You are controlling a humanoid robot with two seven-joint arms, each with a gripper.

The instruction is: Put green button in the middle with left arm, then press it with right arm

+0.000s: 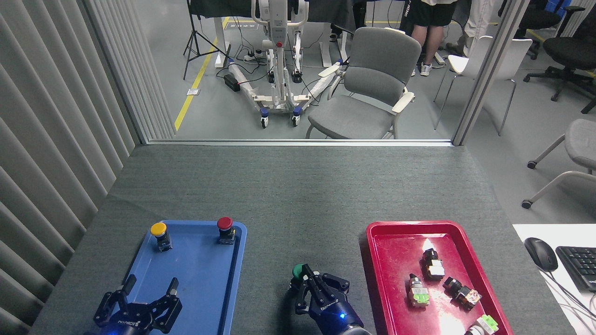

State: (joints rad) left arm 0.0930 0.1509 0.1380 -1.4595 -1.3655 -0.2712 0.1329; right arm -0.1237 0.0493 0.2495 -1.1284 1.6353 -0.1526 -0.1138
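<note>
Grey-green surface (298, 186), near edge: right hand (311, 284), fingers curled together, lies over the green button (298, 271); left hand (139, 304), fingers spread wide, holds nothing.

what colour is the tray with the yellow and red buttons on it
Blue; the tray shows clearly in the head view, the only one.

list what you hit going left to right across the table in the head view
left gripper → yellow button → red button → green button → red tray → mouse → keyboard. Both first buttons stand on the blue tray. The right gripper overlaps the green button, so it is left out.
</note>
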